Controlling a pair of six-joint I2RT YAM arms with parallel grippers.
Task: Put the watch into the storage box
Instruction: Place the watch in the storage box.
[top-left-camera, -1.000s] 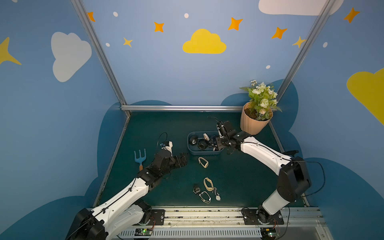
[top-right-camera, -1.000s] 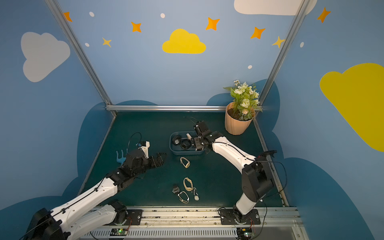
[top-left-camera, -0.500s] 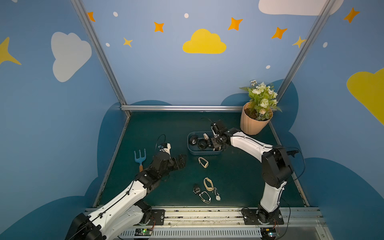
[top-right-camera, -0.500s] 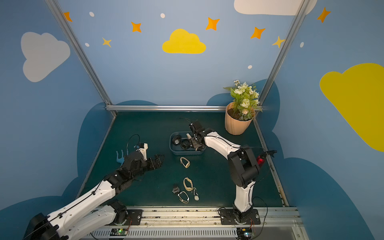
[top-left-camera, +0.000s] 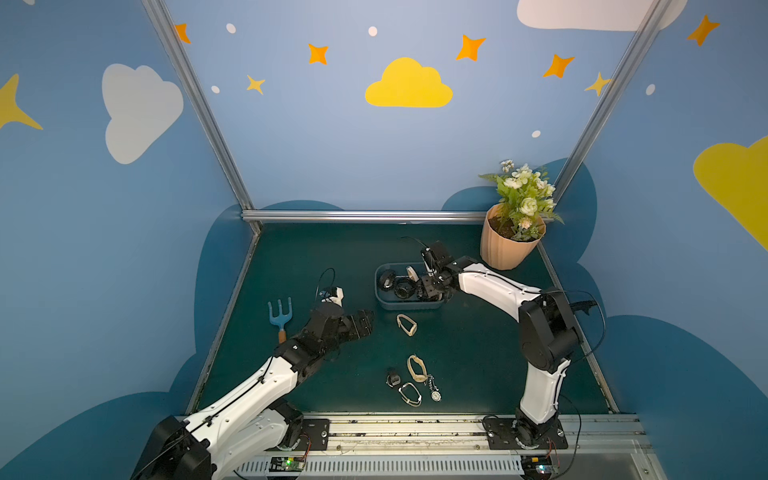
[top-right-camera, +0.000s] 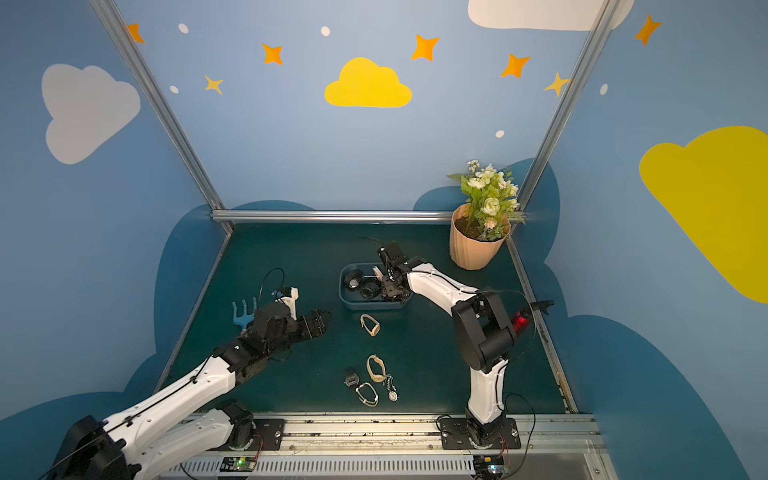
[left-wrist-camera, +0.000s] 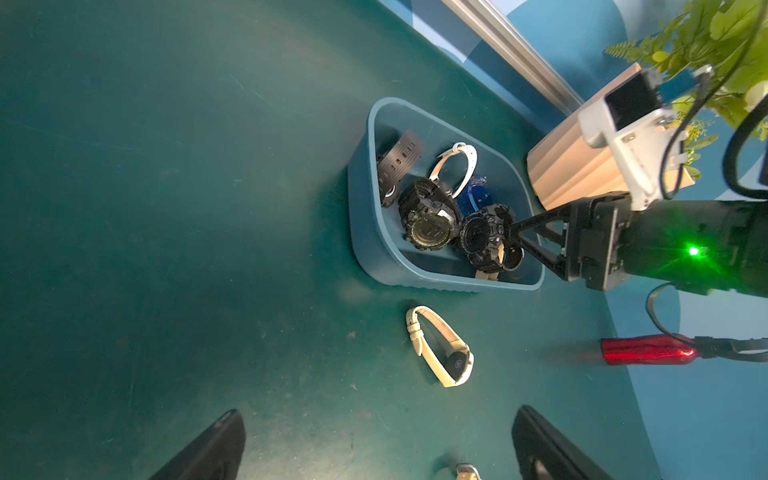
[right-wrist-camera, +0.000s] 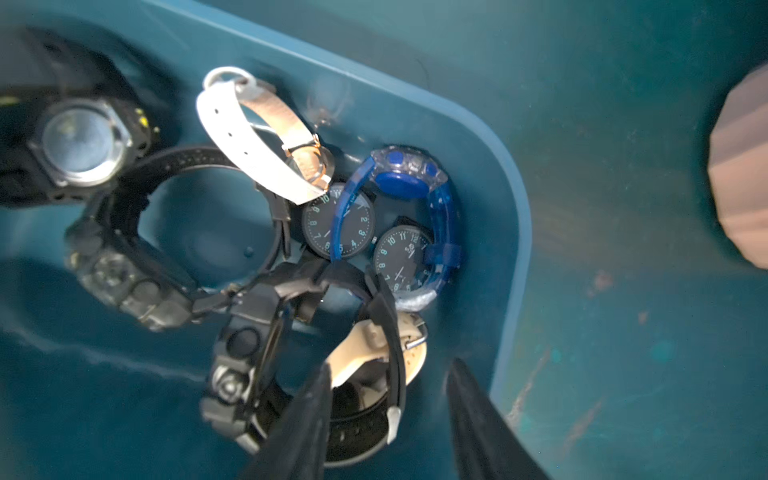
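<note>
- The storage box (top-left-camera: 409, 306) sat on the green tabletop (top-left-camera: 311, 257) just below the middle of the frame in both top views, and the peach flower pot (top-left-camera: 505, 249) stood to its upper right, apart from it
- The right gripper (right-wrist-camera: 390, 368) reached down into the end of the box nearer the right of the frame; its jaws stood parted, and the right wrist view showed open space between the two fingers (right-wrist-camera: 473, 415)
- A chunky black watch (right-wrist-camera: 241, 357) lay inside the box beneath that gripper; one side of its strap loop ran through the gap between the jaws, close to one finger and clear of the other, so nothing was pinched
- Around it in the box lay a white-strapped watch (right-wrist-camera: 249, 137), a translucent blue watch (right-wrist-camera: 401, 183), two flat dark dials (right-wrist-camera: 318, 226) side by side, and a second black watch (right-wrist-camera: 79, 141) at the far end
- The left gripper (top-left-camera: 363, 324) hung over bare tabletop left of centre, jaws spread wide with nothing between them
- A cream watch (top-left-camera: 407, 325) lay on the tabletop just below the box's front wall, not touching it
- Lower centre, a small black watch (top-left-camera: 392, 379), a beige watch (top-left-camera: 417, 369), a pale-strapped watch (top-left-camera: 410, 394) and a pocket watch (top-left-camera: 435, 395) on a chain lay clustered together
- A blue hand rake (top-left-camera: 280, 316) lay at the left, beside the left arm
</note>
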